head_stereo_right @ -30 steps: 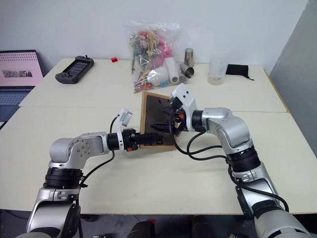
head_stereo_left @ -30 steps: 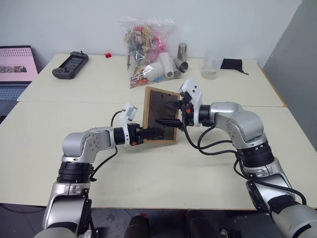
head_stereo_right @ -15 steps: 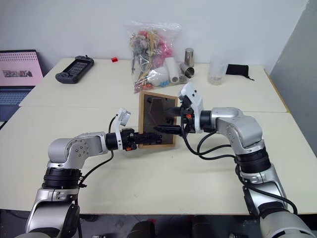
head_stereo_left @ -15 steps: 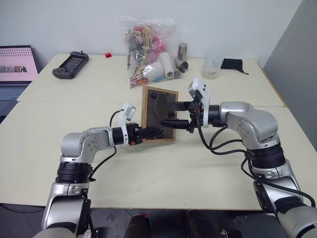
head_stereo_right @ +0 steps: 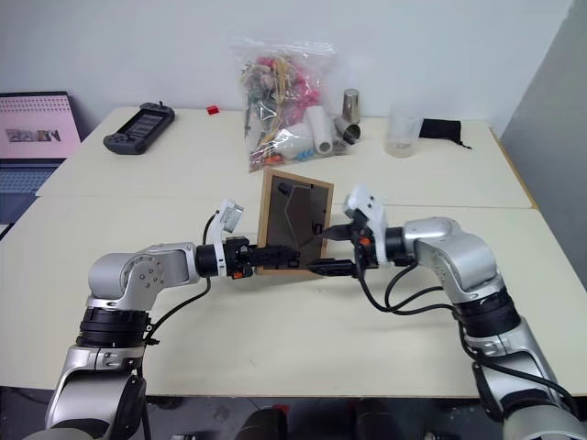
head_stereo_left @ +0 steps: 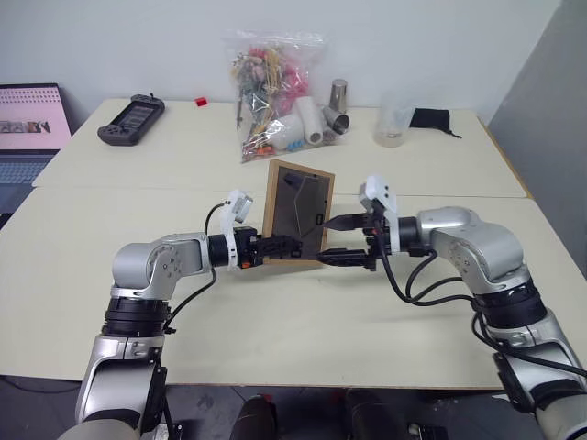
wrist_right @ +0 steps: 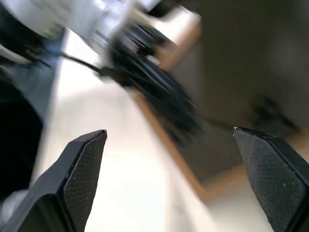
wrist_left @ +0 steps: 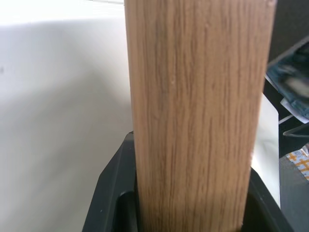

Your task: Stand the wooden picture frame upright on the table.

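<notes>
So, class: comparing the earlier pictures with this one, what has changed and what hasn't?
The right gripper has drawn back from the wooden picture frame, open, no longer touching its back. The left gripper stays clamped on the frame's left edge, frame upright on the table.

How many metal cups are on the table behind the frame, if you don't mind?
2: one metal cup stands upright beside the plastic bag; another lies just before it. More may be hidden.

No text, label, brand, number or sign could be read anywhere. The laptop screen [head_stereo_left: 30,119] at the far left edge showed a pink page with a dark strip of small marks, too small to make out.
</notes>
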You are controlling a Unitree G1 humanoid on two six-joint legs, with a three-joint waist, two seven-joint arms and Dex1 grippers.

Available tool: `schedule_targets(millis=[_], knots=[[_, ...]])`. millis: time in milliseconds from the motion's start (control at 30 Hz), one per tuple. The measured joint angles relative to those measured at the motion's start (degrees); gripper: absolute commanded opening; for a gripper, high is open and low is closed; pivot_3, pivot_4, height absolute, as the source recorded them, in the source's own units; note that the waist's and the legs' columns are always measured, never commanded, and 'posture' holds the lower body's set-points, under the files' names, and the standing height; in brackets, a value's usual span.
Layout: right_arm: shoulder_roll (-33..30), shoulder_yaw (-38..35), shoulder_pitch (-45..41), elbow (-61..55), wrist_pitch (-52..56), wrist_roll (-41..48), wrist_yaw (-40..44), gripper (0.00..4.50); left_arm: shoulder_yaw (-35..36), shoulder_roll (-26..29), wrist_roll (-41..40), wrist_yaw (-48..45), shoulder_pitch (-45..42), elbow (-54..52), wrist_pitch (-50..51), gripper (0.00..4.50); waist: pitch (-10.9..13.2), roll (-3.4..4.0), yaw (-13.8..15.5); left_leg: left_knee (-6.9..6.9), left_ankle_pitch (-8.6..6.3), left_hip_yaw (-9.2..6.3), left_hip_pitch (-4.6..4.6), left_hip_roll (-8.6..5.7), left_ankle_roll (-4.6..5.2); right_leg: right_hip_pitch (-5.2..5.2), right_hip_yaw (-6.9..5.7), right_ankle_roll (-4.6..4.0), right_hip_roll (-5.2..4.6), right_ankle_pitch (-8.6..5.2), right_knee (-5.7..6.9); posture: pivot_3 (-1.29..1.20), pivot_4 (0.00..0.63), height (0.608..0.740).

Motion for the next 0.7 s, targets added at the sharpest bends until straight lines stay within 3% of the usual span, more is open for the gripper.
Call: schedule_targets(millis=[167,233,367,533,700], knots=[[-4.3,-0.2,5.3,3.4,-16.5,-7.1,0.7,4.45,3.3,0.9,-3.9,0.7,0.0,0.0,8.0,1.23,0.0,-0.01,-0.2,-0.04,0.0,0.02,-0.03,0.02,0.0,0.0,0.0,0.01,0.0,0.0,-0.08,0.0,0.15,0.74],[-4.4,-0.7,7.2,6.7,-33.4,-12.3,-1.8,4.45,6.6,0.6,-7.6,1.5,-0.2,0.1,15.5,1.23,0.0,-0.01,-0.5,-0.03,0.0,0.04,-0.01,0.04,0.0,0.0,0.01,0.03,0.01,-0.01,-0.07,0.0,0.15,0.74],[-3.6,-0.2,6.7,16.8,-60.7,-25.1,-12.4,4.45,12.1,-0.4,-14.2,4.9,-1.0,3.5,26.6,1.23,0.0,-0.01,-0.9,-0.01,0.0,0.06,0.09,0.04,0.0,0.02,0.04,0.04,0.01,0.01,0.01,0.0,0.15,0.74],[-1.8,3.1,0.6,27.2,-92.5,-45.8,-31.8,4.45,11.9,0.5,-28.9,13.5,0.0,8.9,28.0,1.23,0.0,-0.01,-1.6,-0.02,0.04,0.06,0.16,0.05,-0.07,0.02,0.07,0.02,-0.02,0.01,0.16,0.0,0.15,0.74],[0.2,5.3,-3.4,33.0,-101.9,-59.0,-45.1,4.45,10.6,1.0,-39.5,21.4,1.2,8.5,28.0,1.23,0.0,-0.02,-1.6,0.06,0.14,0.06,0.18,-0.01,-0.25,0.02,0.1,0.01,-0.08,0.02,0.31,0.0,0.15,0.74]])
